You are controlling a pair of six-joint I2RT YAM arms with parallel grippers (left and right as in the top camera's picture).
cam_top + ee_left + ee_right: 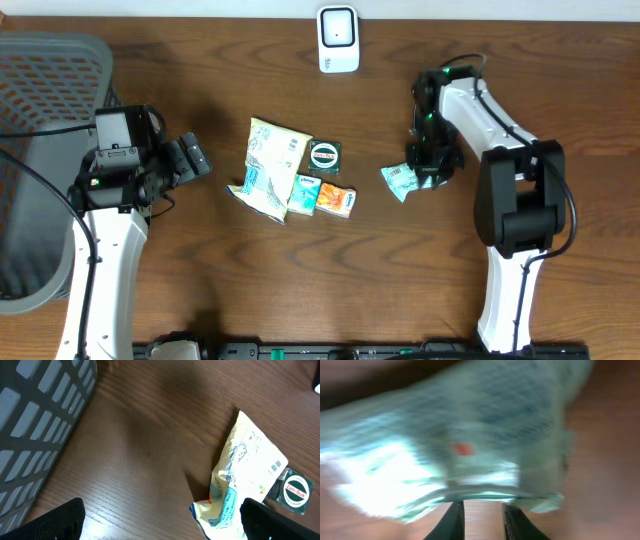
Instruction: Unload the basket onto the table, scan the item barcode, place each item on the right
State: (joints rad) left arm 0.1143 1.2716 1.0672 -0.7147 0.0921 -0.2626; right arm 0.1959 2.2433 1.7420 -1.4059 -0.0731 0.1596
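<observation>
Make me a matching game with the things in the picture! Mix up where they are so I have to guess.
Things:
1 scanner
2 basket
3 orange packet
4 mint packet

Places:
A by the right gripper
B far left
C top middle
D in the centre

Pairs: 1-C, 2-B, 3-D, 4-A

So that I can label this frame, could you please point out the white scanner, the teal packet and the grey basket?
white scanner (338,40), overhead view, on the middle of its front face.
teal packet (397,181), overhead view, on its uncovered left part.
grey basket (50,80), overhead view, on its mesh wall.
</observation>
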